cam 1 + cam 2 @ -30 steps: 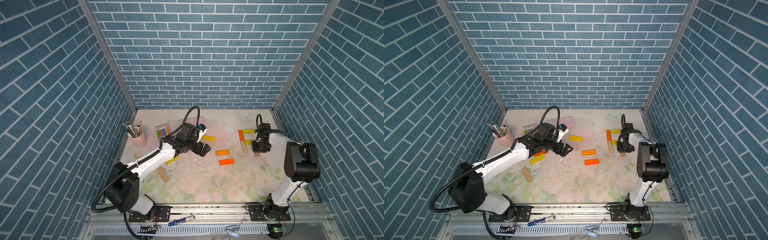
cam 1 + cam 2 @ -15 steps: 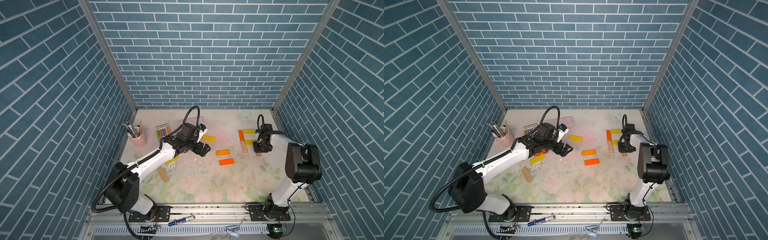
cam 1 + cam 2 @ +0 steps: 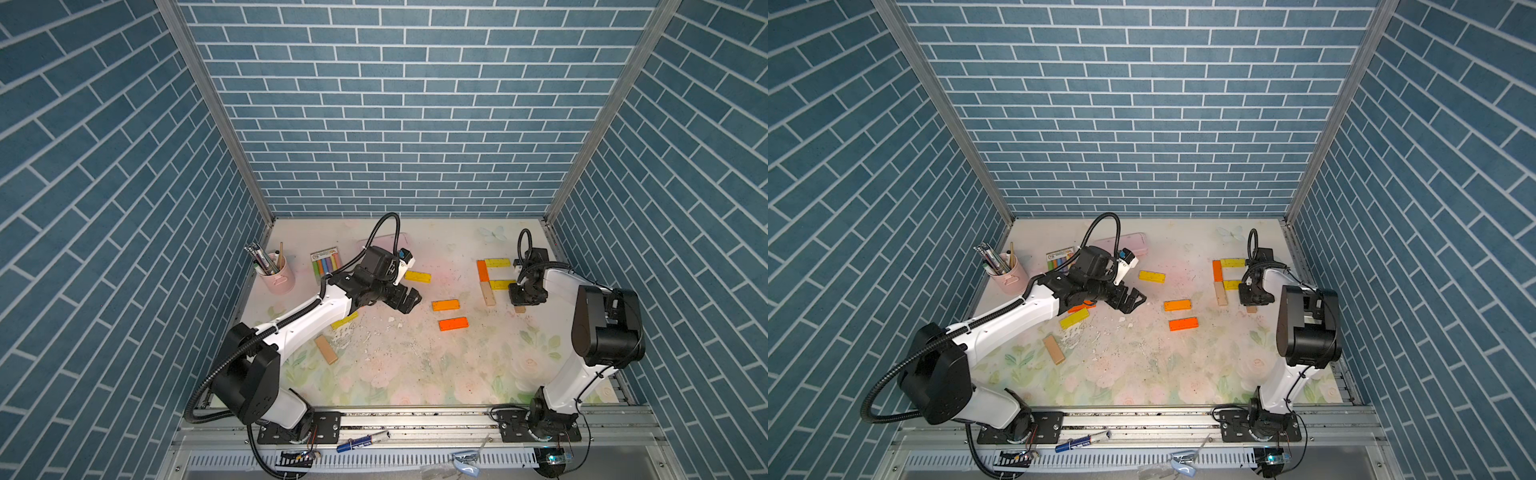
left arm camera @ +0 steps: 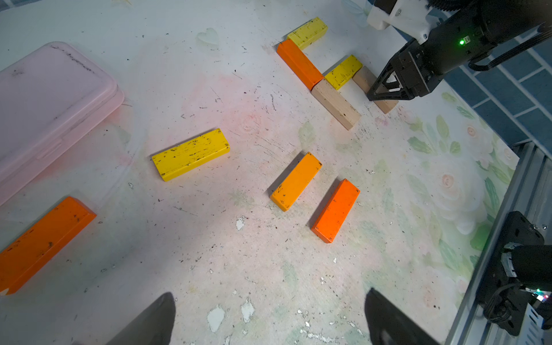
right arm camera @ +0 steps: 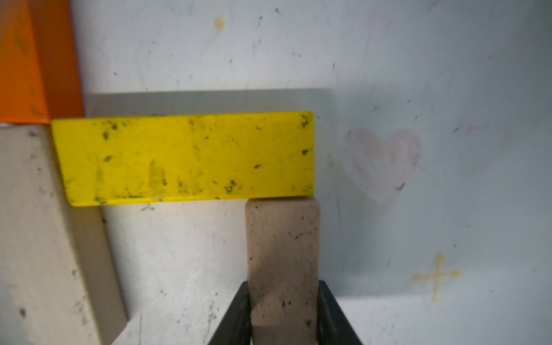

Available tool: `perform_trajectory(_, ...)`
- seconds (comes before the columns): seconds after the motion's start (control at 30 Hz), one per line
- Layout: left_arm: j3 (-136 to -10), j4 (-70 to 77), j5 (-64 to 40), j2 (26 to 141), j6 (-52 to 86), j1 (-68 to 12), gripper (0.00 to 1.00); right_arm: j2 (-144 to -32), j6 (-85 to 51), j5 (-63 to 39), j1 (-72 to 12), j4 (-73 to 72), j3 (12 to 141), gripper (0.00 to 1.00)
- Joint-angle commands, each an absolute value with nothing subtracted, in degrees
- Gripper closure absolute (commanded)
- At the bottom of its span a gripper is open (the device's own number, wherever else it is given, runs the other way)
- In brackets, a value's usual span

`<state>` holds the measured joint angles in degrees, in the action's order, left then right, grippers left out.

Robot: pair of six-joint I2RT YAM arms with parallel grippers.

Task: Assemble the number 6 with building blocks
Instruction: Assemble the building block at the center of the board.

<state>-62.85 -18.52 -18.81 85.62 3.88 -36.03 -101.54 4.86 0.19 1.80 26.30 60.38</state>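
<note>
R tool (image 5: 283,298) grips tan block (image 5: 282,239) — abuts yellow blk (image 5: 185,155).

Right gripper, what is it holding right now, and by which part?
The right gripper holds a tan block by its two long sides, around the middle of its length; it abuts the yellow block. The left gripper is open and empty.

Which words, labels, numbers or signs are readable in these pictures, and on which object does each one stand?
No word or number is readable.
On the chalk pack: a printed label, too small to read.
On the pink case: dark scribbles, no letters.
On the table: a drawn pink heart and a yellow cross.
</note>
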Motion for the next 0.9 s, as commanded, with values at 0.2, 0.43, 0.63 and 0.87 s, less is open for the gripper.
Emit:
perform_trajectory(0.2,-62.7,-18.3,-19.4,85.9,4.0,-36.4,0.01,-102.4,7.9,0.2,2.5,28.4,61.5,0.55)
perform_trajectory(0.43,-62.9,-18.4,-19.0,85.7,4.0,-36.5,0.01,-98.2,5.9,0.0,2.5,28.5,63.2,0.38)
perform_trajectory(0.63,-63.3,-19.6,-17.6,84.6,3.6,-36.4,0.01,-90.4,-1.0,-1.4,2.3,31.9,64.9,0.4)
perform_trajectory(0.87,-65.1,-23.1,-12.8,83.7,4.2,-36.4,0.01,-80.8,-14.7,-3.8,-4.6,32.1,59.9,0.35)
